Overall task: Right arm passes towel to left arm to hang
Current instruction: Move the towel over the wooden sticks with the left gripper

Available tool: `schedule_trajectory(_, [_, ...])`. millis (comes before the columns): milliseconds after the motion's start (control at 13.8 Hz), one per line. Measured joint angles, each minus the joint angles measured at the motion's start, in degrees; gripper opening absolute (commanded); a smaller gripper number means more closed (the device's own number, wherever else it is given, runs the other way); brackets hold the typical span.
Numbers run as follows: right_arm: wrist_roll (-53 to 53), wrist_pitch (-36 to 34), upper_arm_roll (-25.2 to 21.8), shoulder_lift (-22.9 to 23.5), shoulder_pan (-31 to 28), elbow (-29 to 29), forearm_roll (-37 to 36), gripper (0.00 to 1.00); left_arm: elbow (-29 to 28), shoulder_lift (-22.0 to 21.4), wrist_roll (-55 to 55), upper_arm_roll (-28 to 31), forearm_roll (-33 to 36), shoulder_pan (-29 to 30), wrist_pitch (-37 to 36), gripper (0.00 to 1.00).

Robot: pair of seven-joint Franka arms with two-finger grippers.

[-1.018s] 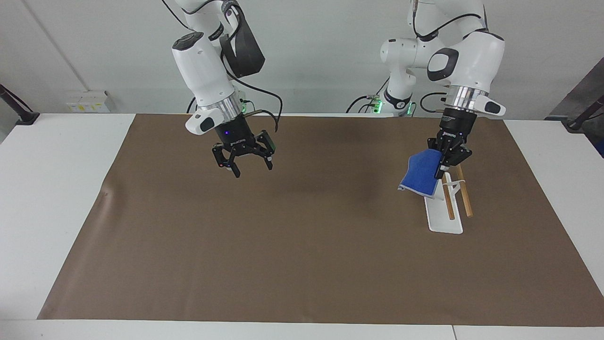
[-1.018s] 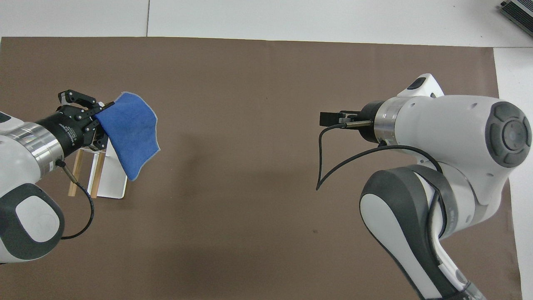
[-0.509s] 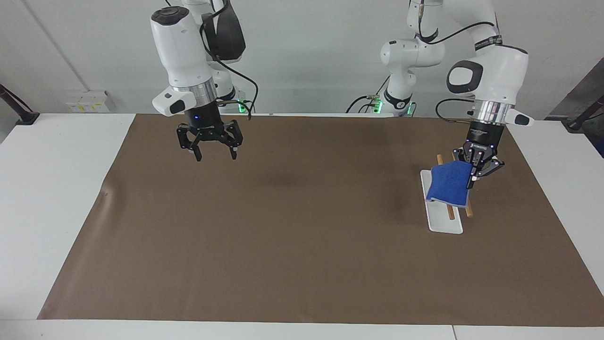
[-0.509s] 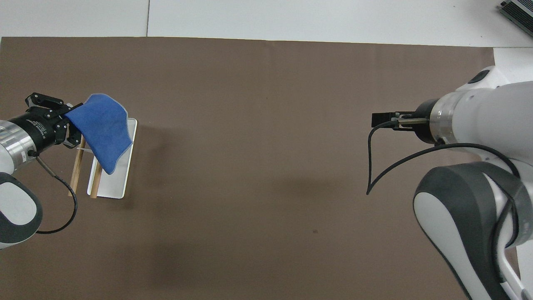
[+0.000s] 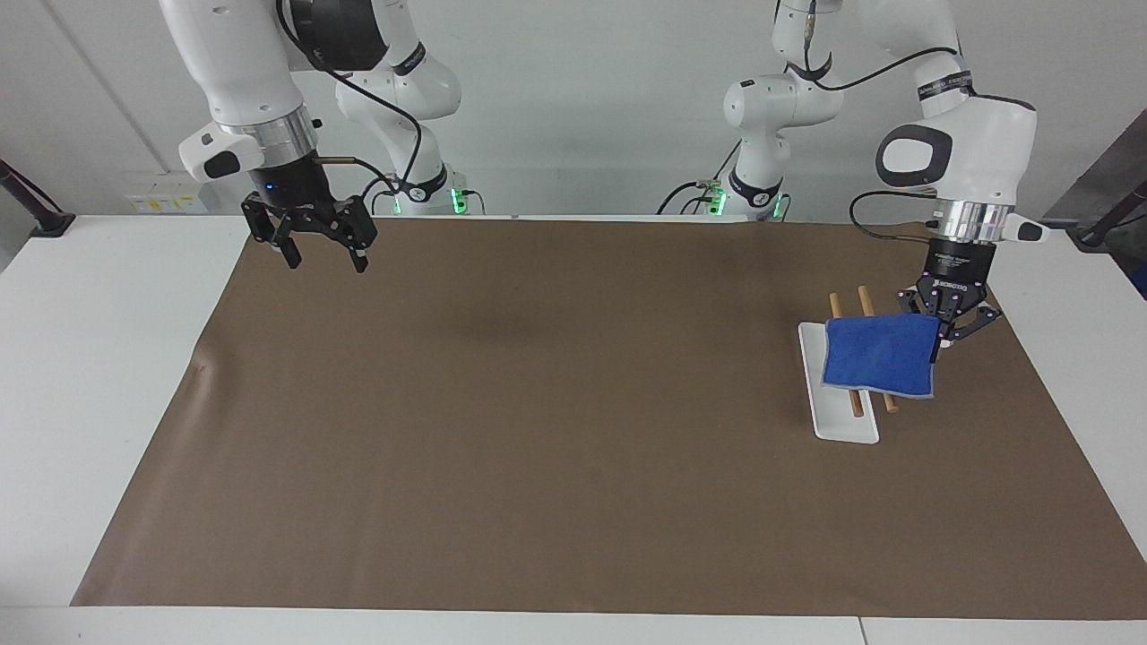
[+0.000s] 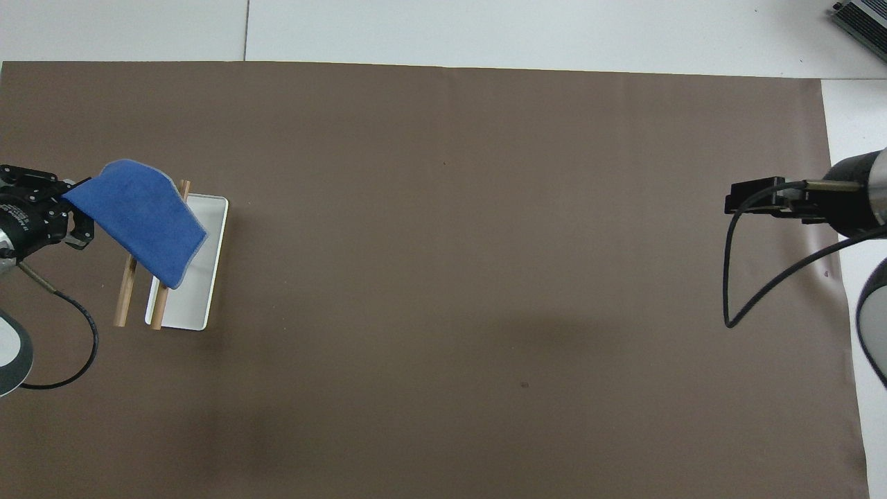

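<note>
The blue towel (image 5: 878,363) hangs from my left gripper (image 5: 943,333), which is shut on one corner of it. It spreads over the two wooden rods (image 5: 851,399) of a rack with a white base (image 5: 842,425). I cannot tell whether the towel rests on the rods. In the overhead view the towel (image 6: 142,222) covers the farther half of the rods (image 6: 125,298), and the left gripper (image 6: 69,211) is just past them at the mat's edge. My right gripper (image 5: 323,260) is open and empty, raised over the mat's corner at the right arm's end.
A large brown mat (image 5: 538,430) covers most of the white table (image 5: 90,358). The rack's white base (image 6: 201,277) stands toward the left arm's end. The right arm's wrist and black cable (image 6: 734,277) show over the mat's edge at its own end.
The left gripper carried the towel across the rack toward the left arm's end, so it now spreads over the rods. The right gripper drew back up toward its own end, still open.
</note>
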Motion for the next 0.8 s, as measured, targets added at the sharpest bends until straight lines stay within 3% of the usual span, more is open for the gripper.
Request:
schedule_trajectory(218, [-4.26,-10.30,0.07,0.44,-4.46,6.27,-0.67,1.00,-1.41,0.04,-2.42,0.01,0.00,1.65,-0.65,0.00])
schedule_trajectory(364, [-4.63,-13.30,0.57,1.07,-6.37,8.41,-0.68,1.00,-2.94,0.06,-3.06,0.01,0.00,2.40,-0.88,0.00])
schedule_trajectory(800, [-4.45,-10.36,1.46,1.26,-6.56,4.89,-0.68,1.00,-4.85,0.06,-4.13,0.01,0.00,6.69,-0.91,0.00])
